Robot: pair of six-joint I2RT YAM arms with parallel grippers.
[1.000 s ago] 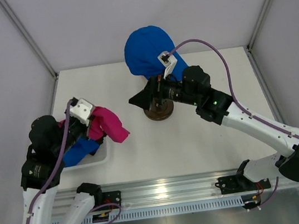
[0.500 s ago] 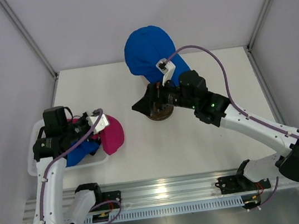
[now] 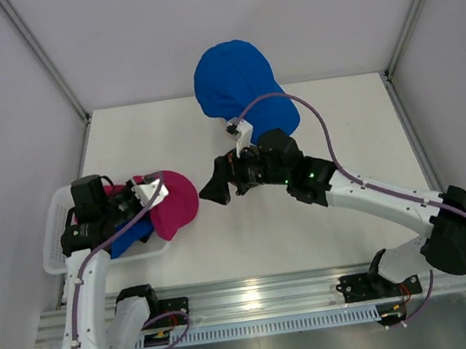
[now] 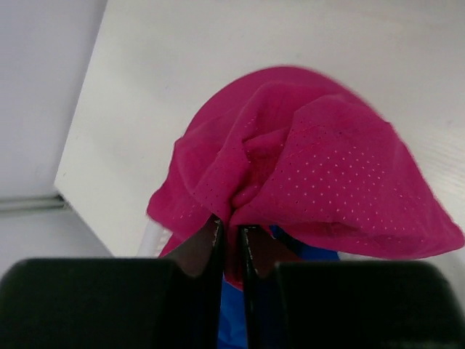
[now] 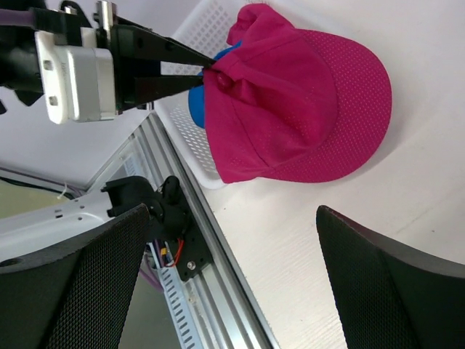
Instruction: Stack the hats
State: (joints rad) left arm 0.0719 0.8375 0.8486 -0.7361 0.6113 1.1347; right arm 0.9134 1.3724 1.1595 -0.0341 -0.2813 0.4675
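A magenta pink hat hangs over the basket's right edge, its brim out over the table. My left gripper is shut on a bunched fold of its crown; the narrow fingers pinch the fabric. A blue hat lies in the basket under it. Another blue hat sits on the mannequin head at the back. My right gripper stands wide open just right of the pink hat, facing it, with nothing between its fingers.
The white plastic basket stands at the table's left edge. The right arm hides the mannequin's stand. A metal rail with wiring runs along the near table edge, below the right gripper.
The left gripper lowered the pink hat at the basket's right edge. The right arm moved left, away from the mannequin stand, toward the pink hat.
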